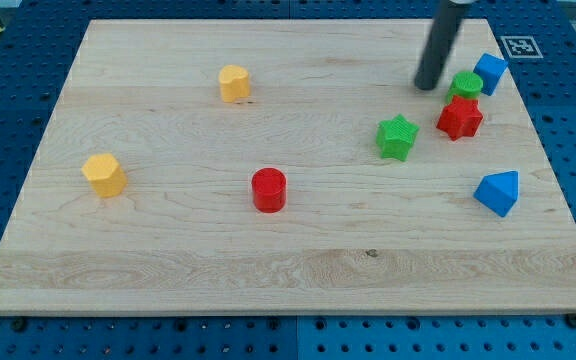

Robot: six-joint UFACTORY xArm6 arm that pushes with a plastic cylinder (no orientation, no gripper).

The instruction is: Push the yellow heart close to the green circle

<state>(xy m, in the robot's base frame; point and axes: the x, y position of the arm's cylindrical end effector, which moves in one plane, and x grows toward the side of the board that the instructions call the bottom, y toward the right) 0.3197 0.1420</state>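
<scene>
Wooden board (168, 250): my tip (427, 86) beside green circle (465, 84).

red cylinder (268, 190) mid-board, blocks crowding right

1. The yellow heart (234, 83) is a small yellow block lying flat on the wooden tabletop (168, 250) in the far left-centre part of the scene, well apart from the other blocks.
2. The green circle (466, 84) is a small green round block standing flat near the far right corner, just beside a red block and a blue block, well apart from the yellow heart.
</scene>
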